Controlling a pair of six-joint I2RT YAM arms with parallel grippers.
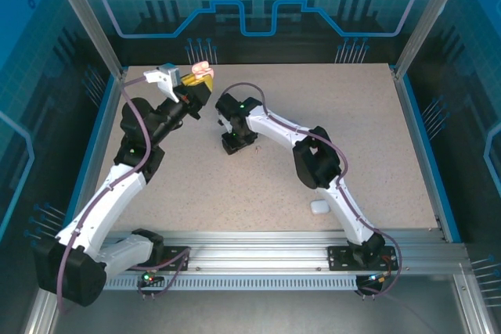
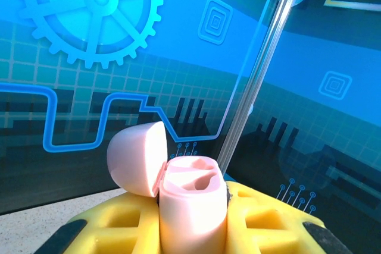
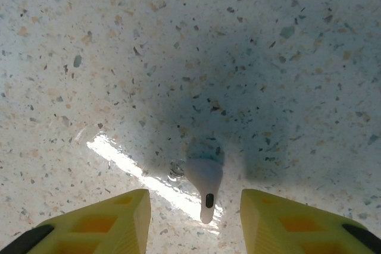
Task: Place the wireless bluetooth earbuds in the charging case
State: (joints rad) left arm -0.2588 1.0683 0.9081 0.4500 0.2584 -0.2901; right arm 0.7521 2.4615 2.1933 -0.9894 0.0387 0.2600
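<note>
Partly cropped — pink case (image 2: pixel 193 212), earbud (image 3: pixel 205 181) hazy

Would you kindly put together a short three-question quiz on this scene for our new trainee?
1. True or false: the lid of the pink charging case held by the left end effector is closed.
2. Multiple choice: the pale earbud on the table is A) between the open fingers of the right end effector, untouched; B) clamped in them; C) inside the case.
3. Fill in: the white case lies on the table beside the ___ arm's base.

Key: 1 false; 2 A; 3 right.
</note>
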